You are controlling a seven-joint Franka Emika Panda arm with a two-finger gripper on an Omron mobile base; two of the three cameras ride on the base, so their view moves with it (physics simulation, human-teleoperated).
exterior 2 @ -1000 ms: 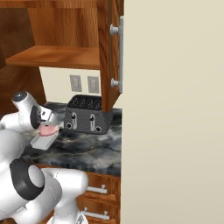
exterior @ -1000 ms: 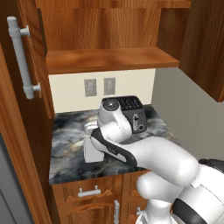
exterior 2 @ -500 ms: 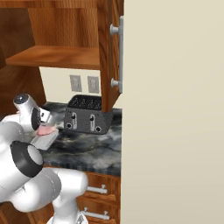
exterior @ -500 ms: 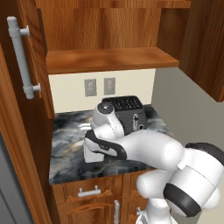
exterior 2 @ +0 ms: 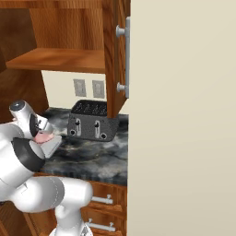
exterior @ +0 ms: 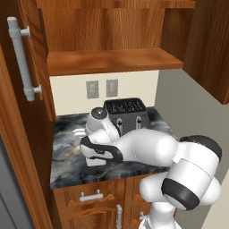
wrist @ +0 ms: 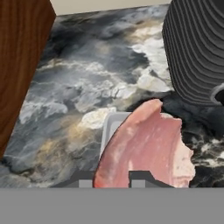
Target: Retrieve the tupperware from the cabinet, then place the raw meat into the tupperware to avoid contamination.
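Observation:
My gripper (wrist: 113, 179) is shut on the raw meat (wrist: 146, 151), a pink-red slab that hangs tilted just over the tupperware (wrist: 112, 124). The tupperware is a whitish shallow container on the dark marbled counter (wrist: 78, 87), and only its rim shows under the meat. From the right base, the meat (exterior 2: 44, 138) sits at the hand above the tupperware (exterior 2: 54, 145). From the left base, the white hand hides the gripper and the tupperware (exterior: 93, 161) peeks out below it. The cabinet (exterior: 112, 60) above stands open, its shelf bare.
A dark grey toaster (exterior: 126, 114) stands at the back of the counter, close to the right of the hand. An open cabinet door (exterior: 27, 67) with a long grey handle hangs at the left, another door (exterior 2: 115, 50) at the right. Drawers (exterior: 91, 196) lie below the counter.
The hand has shifted a little to the left over the counter with the meat still in it, and the elbow has risen.

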